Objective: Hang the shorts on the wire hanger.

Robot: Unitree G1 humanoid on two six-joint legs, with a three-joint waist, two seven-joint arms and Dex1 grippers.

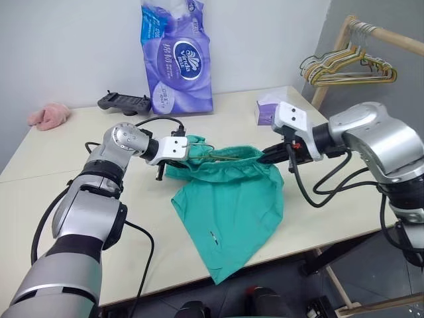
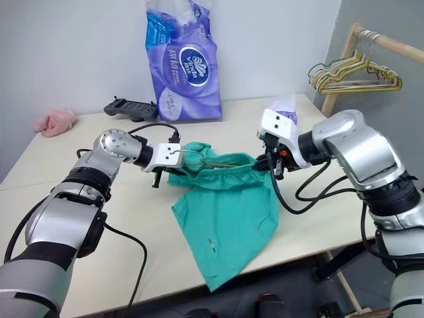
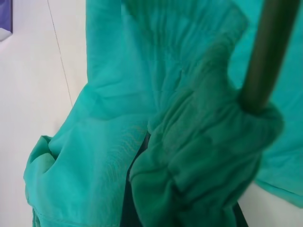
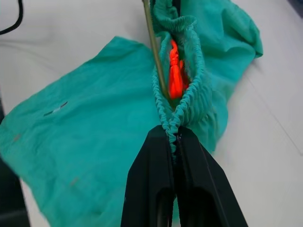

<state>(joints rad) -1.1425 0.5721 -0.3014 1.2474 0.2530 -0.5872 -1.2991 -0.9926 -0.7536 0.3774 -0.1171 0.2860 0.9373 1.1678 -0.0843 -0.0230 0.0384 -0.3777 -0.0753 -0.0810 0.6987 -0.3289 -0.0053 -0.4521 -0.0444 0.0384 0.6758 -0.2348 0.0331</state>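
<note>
1. My right gripper (image 4: 173,135) has its jaws pinched on the gathered waistband of the teal-green fabric shorts (image 1: 228,212) — stretching it open above the bench (image 1: 40,172).
2. My left gripper (image 1: 187,154) clamps the opposite waistband end, where the thin olive-gold wire hanger (image 4: 155,52) sits inside the opening.

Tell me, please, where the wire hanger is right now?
The wire hanger runs inside the waistband of the shorts, stretched above the table between the left gripper and right gripper.

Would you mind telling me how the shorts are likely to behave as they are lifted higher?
The shorts look floppy: held at the waistband, the rest drapes down onto the table. Probably light, since the thin wire hanger doesn't visibly bend. The gathered elastic may slip along it.
</note>
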